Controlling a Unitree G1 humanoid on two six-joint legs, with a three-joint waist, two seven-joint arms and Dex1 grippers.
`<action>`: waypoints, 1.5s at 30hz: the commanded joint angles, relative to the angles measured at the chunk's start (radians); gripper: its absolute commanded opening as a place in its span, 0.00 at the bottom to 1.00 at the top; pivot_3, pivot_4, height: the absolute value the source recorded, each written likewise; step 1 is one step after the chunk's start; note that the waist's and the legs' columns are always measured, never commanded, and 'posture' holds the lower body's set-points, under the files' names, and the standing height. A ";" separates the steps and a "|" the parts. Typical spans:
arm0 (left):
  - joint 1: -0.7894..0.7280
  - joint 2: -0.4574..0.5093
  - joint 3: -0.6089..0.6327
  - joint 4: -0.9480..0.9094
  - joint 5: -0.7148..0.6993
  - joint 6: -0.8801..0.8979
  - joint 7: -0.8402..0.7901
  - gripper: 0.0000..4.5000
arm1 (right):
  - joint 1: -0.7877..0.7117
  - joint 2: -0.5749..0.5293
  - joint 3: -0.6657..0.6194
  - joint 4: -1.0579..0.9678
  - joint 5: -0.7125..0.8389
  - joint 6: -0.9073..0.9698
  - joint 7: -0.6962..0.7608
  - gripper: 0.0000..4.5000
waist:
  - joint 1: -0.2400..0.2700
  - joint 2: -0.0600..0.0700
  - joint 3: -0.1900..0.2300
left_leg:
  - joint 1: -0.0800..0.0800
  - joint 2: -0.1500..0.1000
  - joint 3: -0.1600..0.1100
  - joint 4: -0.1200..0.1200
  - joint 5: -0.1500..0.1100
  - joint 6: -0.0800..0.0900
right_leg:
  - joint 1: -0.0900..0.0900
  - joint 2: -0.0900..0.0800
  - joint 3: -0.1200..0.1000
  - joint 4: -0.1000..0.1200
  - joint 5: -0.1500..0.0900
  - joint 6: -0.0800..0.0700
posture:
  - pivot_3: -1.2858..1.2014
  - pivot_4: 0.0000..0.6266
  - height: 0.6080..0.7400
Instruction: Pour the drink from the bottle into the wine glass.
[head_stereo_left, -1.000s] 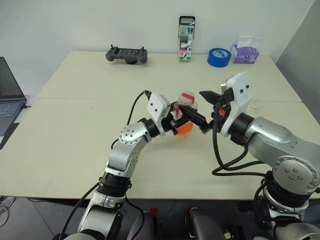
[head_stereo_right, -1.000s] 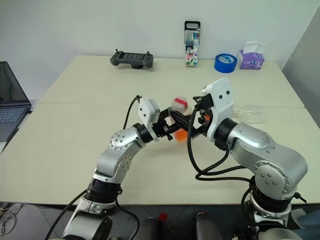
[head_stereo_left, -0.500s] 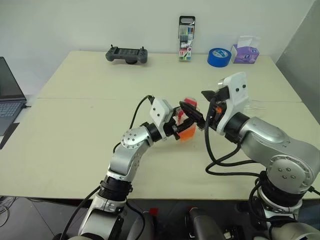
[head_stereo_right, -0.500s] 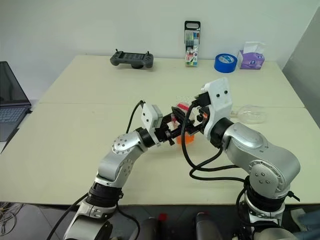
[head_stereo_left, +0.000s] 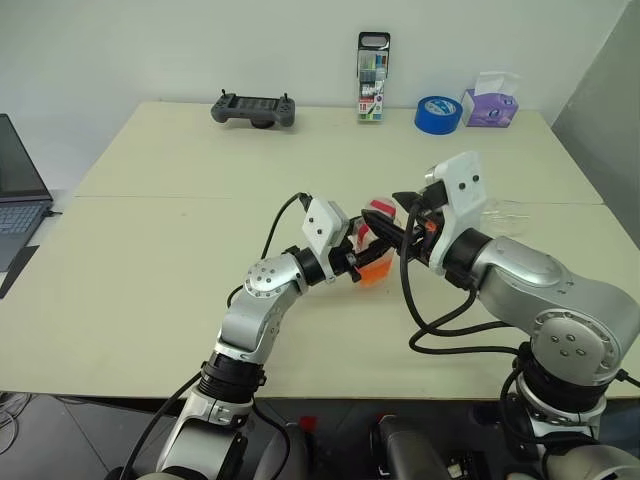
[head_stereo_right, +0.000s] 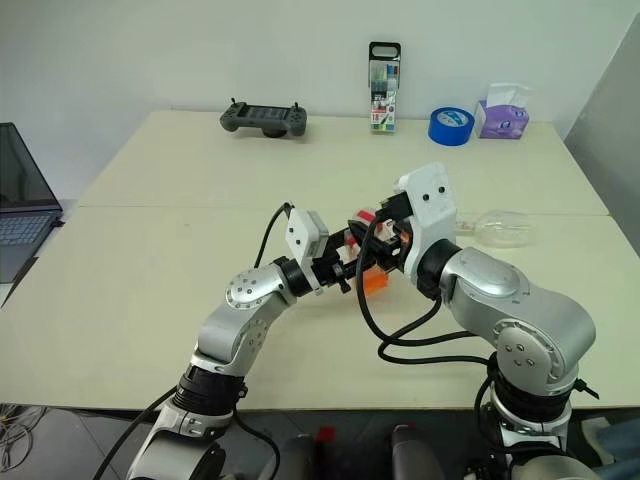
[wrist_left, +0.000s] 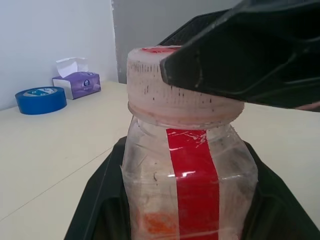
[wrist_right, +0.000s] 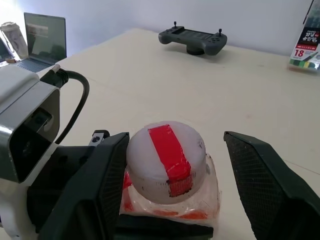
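Note:
My left gripper (head_stereo_left: 364, 256) is shut on the body of the small clear bottle (wrist_left: 186, 165), holding it upright above the table in front of me. The orange-red drink (head_stereo_left: 372, 266) sits low in the bottle. My right gripper (wrist_right: 175, 142) is open and straddles the pinkish cap (wrist_right: 167, 160). One of its fingers (wrist_right: 107, 180) lies against the cap. The other finger (wrist_right: 265, 185) stands clear of it. The wine glass (head_stereo_right: 503, 228) lies on its side on the table behind my right arm, partly hidden.
Along the table's far edge stand a game controller (head_stereo_left: 254, 108), a tall marker case (head_stereo_left: 373, 78), a blue tape roll (head_stereo_left: 437, 113) and a purple tissue box (head_stereo_left: 490, 103). A laptop (head_stereo_left: 18, 190) sits at the far left.
My right gripper has come in over the bottle's cap and its jaws have narrowed around it. The left gripper and the bottle have moved a little.

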 joint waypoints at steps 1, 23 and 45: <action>-0.023 -0.003 0.006 -0.057 -0.006 -0.021 0.000 0.43 | -0.013 -0.009 -0.004 -0.018 -0.020 -0.015 -0.002 0.63 | 0.000 0.000 0.000 | 0.000 0.000 0.000 0.000 0.000 0.000 | 0.000 0.000 0.000 0.000 0.000 0.000 | 0.52 0.24 1.00; -0.036 -0.033 -0.008 -0.069 -0.021 -0.014 -0.023 0.42 | -0.062 -0.404 0.070 0.265 0.111 -0.391 0.869 0.41 | -0.003 0.003 0.002 | 0.004 0.001 0.004 0.000 0.000 0.001 | 0.003 0.002 0.001 -0.002 0.000 0.000 | 0.52 0.24 1.00; -0.073 -0.044 -0.005 0.033 -0.019 -0.044 -0.054 0.42 | 0.088 -0.011 0.032 -0.200 -0.121 -0.103 -0.071 0.94 | 0.003 0.004 0.001 | 0.002 0.001 0.000 0.001 0.000 0.000 | 0.003 0.001 0.000 -0.001 0.000 0.000 | 0.52 0.24 1.00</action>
